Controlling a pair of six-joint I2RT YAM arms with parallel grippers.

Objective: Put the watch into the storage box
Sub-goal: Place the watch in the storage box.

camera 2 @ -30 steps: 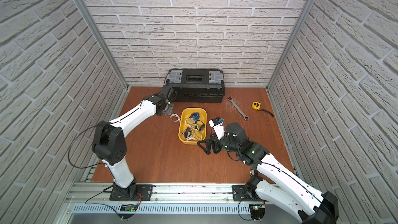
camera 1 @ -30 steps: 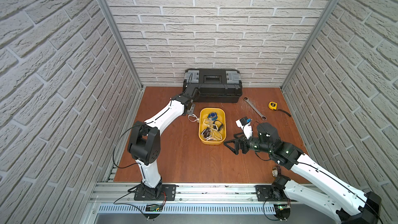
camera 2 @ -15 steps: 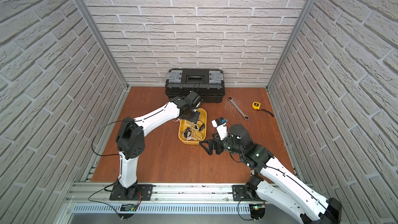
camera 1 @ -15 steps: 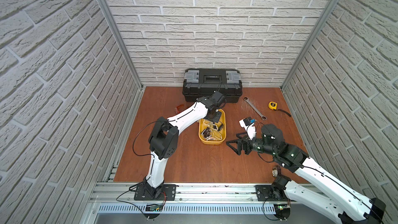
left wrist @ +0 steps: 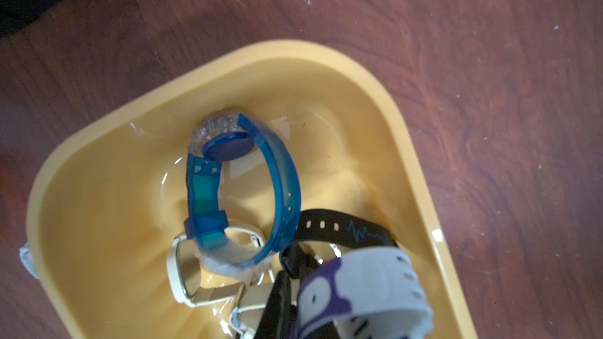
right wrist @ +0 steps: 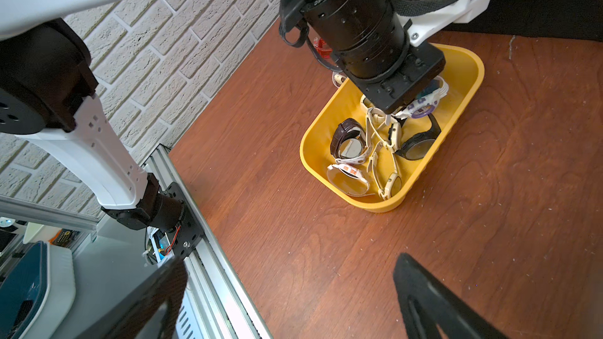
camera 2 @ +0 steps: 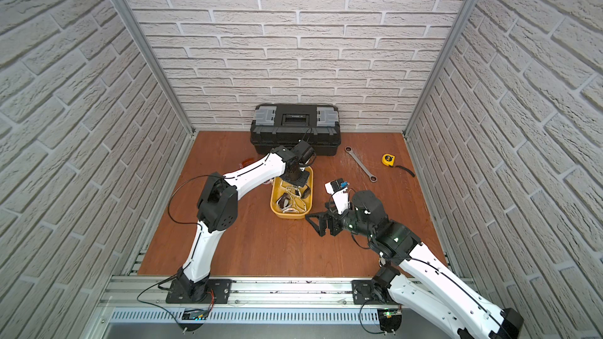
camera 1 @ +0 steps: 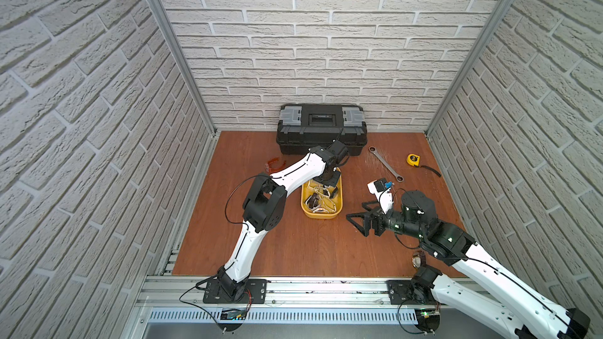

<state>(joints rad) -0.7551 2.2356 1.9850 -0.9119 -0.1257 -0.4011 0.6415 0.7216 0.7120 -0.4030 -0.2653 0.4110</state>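
The storage box (camera 1: pixel 321 215) (camera 2: pixel 288 215) is a shallow yellow tub in the middle of the table with several watches in it. My left gripper (camera 1: pixel 329 187) (camera 2: pixel 297 187) points down over the box's far end, shut on a white and purple watch (left wrist: pixel 362 285) (right wrist: pixel 421 105). A blue watch (left wrist: pixel 244 184) lies just below it against the box wall (left wrist: pixel 293 50). My right gripper (camera 1: pixel 359 211) (right wrist: pixel 290 301) stands open and holds nothing, well above the table right of the box (right wrist: pixel 375 205). Its fingers point toward the box.
A black toolbox (camera 1: pixel 321 128) stands at the back wall behind the box. A wrench (camera 1: pixel 385 164) and a yellow tape measure (camera 1: pixel 412 159) lie at the back right. Orange glasses (camera 1: pixel 272 164) lie left of the box. A brown watch (camera 1: pixel 417 259) lies under my right arm.
My left arm has swung right from beside the toolbox to above the box's far end, carrying the watch. The right arm has barely moved and stays open.
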